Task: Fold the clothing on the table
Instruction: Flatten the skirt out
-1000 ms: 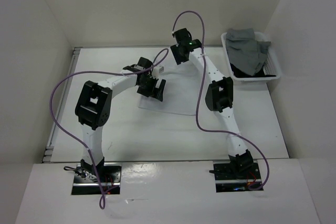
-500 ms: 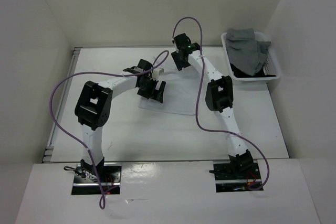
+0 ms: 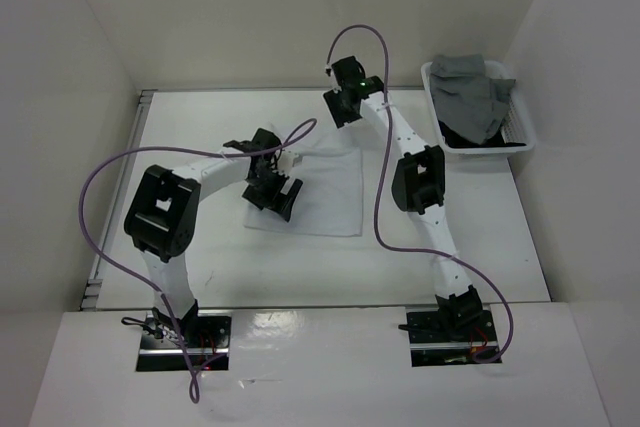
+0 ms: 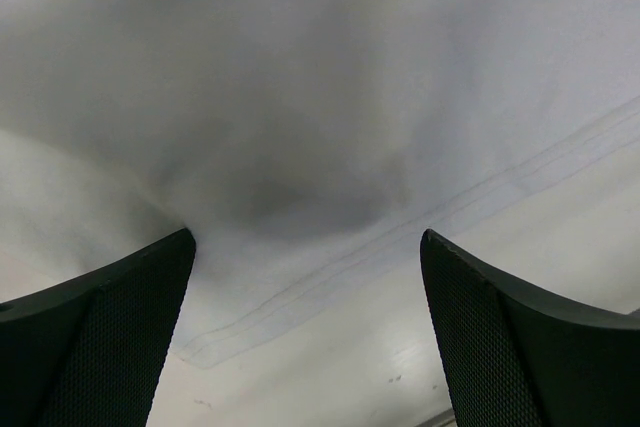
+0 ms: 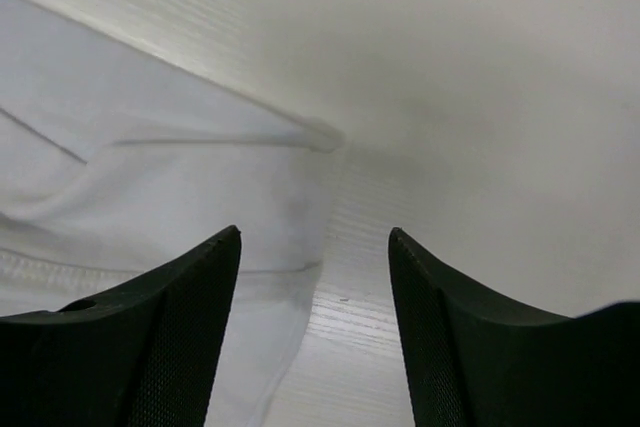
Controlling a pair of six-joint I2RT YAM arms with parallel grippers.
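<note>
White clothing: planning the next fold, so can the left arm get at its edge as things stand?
Likely yes: the left fingers hang open right above the hem of the clothing, nothing in between.

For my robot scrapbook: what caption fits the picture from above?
The left tool and right tool hang open over edges of the clothing on the table, a basket of grey clothes nearby.

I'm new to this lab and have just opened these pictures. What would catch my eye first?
A white garment lies spread in the middle of the table, with both arms reaching over it. The left gripper hangs open over its near left part, and the right gripper is open by its far edge. At the far right stands a white basket heaped with grey clothes.
</note>
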